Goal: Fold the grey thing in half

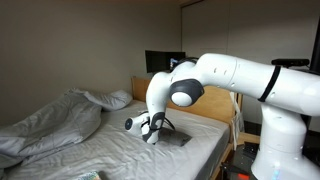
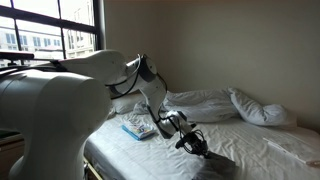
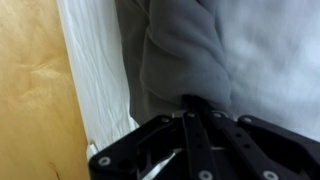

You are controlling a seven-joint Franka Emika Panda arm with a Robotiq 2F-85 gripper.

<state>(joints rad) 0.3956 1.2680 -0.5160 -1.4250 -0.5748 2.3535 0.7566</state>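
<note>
I'm pinching the cloth (image 3: 200,50) by its edge, gripper (image 3: 190,103) pressed together on it; next I'm expecting to lift and carry it across.

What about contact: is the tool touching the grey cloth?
Touching. The wrist view shows the tool closed on a bunched fold of the grey cloth.
</note>
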